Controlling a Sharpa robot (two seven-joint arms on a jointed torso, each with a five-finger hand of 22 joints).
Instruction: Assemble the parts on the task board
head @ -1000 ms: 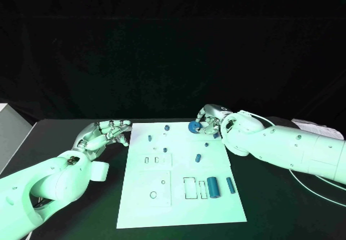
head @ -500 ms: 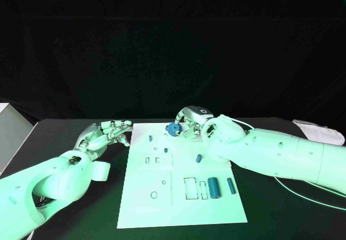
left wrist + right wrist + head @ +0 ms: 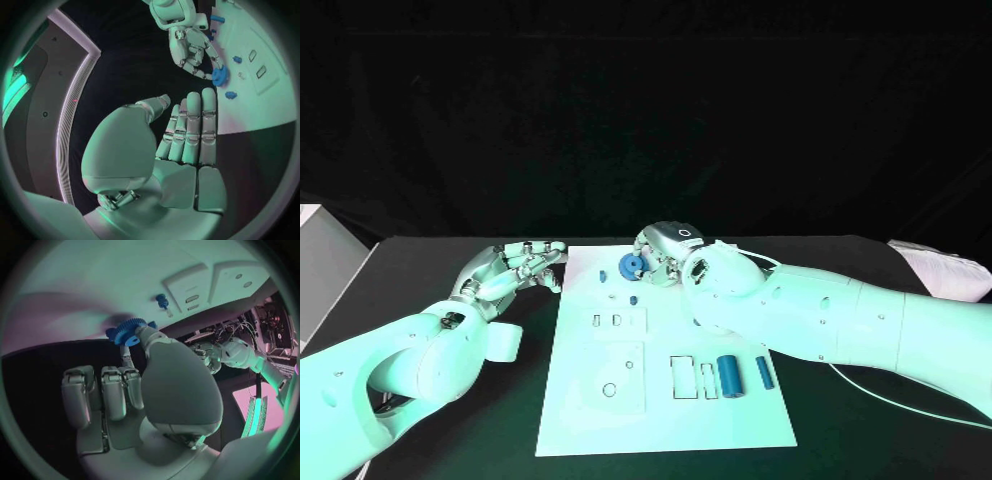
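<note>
The white task board (image 3: 596,395) lies in the middle of the black table. My right hand (image 3: 668,255) hovers over the board's far part and pinches a blue gear (image 3: 630,266) at its fingertips. The right wrist view shows the same gear (image 3: 129,331) held just above the board (image 3: 81,280), near a small blue peg (image 3: 162,301). One small blue peg stands left of the gear and one below it. Two blue cylinders (image 3: 727,376) (image 3: 763,372) lie at the board's near right. My left hand (image 3: 516,268) is at the board's far left edge, fingers straight and close together, holding nothing (image 3: 187,135).
Several rectangular and round recesses (image 3: 620,321) mark the board. A white box (image 3: 312,262) stands at the table's left edge, and a pale object (image 3: 935,262) lies at its far right. My right forearm (image 3: 848,320) crosses above the board's right side.
My right hand has carried the blue gear leftwards along the board's far edge, from the far right corner to near the far-left pegs. The left hand has stayed put.
</note>
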